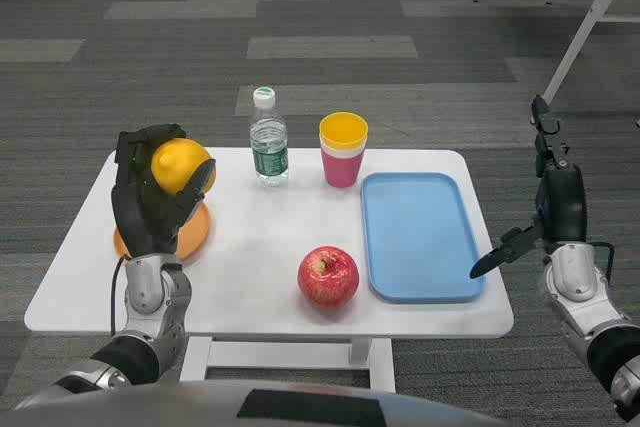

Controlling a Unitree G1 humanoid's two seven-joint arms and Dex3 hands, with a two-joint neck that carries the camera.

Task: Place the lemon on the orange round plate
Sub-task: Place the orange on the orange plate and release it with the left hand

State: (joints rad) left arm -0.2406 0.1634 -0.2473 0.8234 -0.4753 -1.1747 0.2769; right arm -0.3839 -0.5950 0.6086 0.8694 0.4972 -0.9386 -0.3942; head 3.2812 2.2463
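Looking down from the head view, I have the left hand [150, 202] gripping the lemon [180, 165] above the orange round plate [190, 232] near the table's [260, 292] left edge, poised, I judge, for release. My right hand [555, 197] waits off the right edge, fingers apart, holding nothing.

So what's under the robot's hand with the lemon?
The orange round plate lies under the left hand, which holds the lemon above it. The hand covers much of the plate, so anything lying there cannot be seen.
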